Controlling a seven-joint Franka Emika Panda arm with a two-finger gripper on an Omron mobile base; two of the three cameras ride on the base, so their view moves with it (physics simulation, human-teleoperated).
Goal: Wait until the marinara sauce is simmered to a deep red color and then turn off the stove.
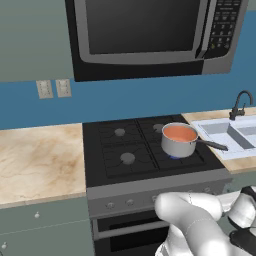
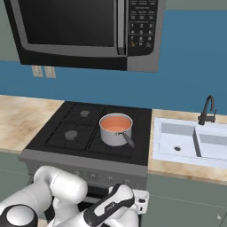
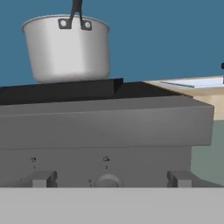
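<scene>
The two-finger gripper [image 2: 141, 200] stood fully open, empty, low before the grey front panel of the black four-burner gas stove [image 3: 105, 127], facing a small round knob [image 3: 107, 180]. Smooth orange marinara sauce [image 1: 178, 133] sat in the shiny steel saucepan [image 3: 66, 48] on the front right burner. Judgement: hold position until the sauce turns deep red, then grip that knob squarely.
</scene>
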